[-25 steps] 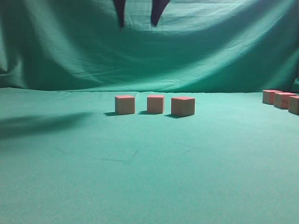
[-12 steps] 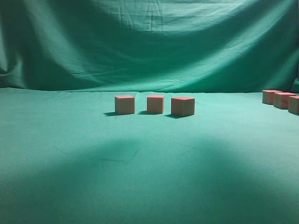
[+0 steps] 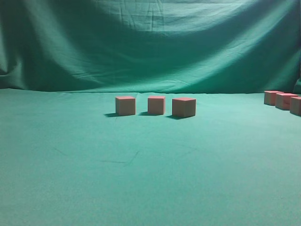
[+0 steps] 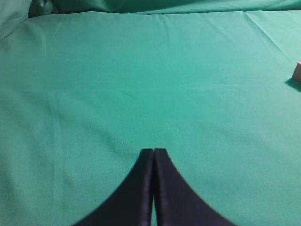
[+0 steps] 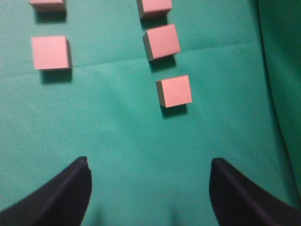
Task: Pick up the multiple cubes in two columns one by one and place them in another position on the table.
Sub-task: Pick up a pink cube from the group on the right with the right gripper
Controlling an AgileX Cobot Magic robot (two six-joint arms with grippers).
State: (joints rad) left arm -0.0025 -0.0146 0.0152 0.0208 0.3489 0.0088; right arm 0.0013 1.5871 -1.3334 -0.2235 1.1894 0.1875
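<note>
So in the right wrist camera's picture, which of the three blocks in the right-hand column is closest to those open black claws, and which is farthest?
Measured from the right gripper, open and empty:
1. Lowest cube, nearest, just ahead and slightly right.
2. Tilted middle cube, next up the column.
3. Top cube, farthest, cut off by the picture's upper edge.

Lab-like test setup: green cloth table (image 3: 141, 179) and draped backdrop (image 3: 150, 47).

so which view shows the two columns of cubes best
The right wrist view: it looks down on the cubes, two in one column and three in the other, above the open right hand. The exterior view catches only three at its right edge, the left wrist view one sliver.
</note>
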